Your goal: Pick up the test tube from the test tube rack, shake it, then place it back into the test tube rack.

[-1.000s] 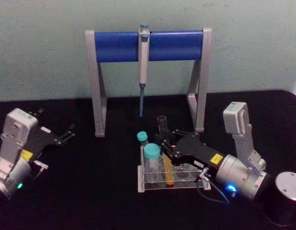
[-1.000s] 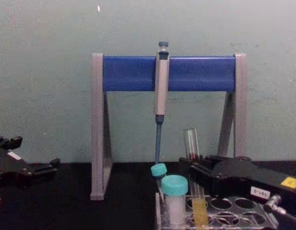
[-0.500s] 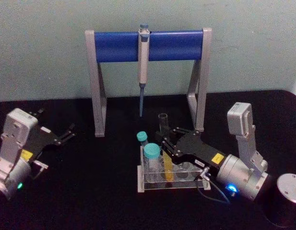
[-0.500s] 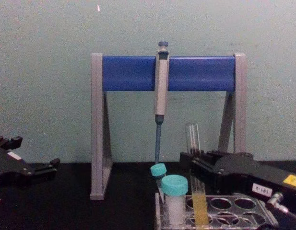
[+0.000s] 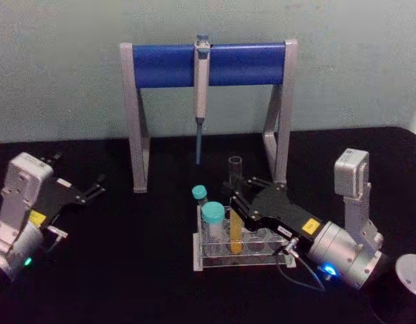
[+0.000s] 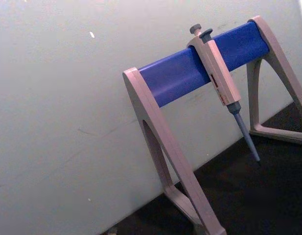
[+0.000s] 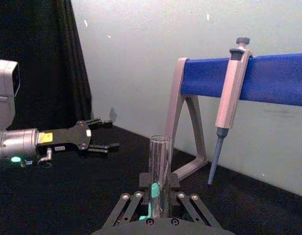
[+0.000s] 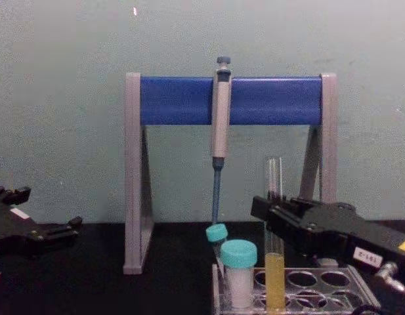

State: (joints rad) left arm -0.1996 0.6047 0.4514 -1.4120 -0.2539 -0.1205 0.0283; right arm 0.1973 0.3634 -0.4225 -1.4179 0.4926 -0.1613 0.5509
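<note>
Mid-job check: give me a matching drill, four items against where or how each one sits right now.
Items:
1. test tube
2. pipette
3. left gripper
4. big teal-capped tube

Places or states:
A. hangs on the stand's blue bar
B. stands at the left end of the test tube rack
C. clamped in the right gripper
D. open, idle at the left of the table

Pairs: 1-C, 2-A, 3-D, 4-B

place: lab | signs: pipette hung on blue-bar stand; clear rack with teal-capped tubes, test tube of yellow liquid | black bench, plain pale wall
</note>
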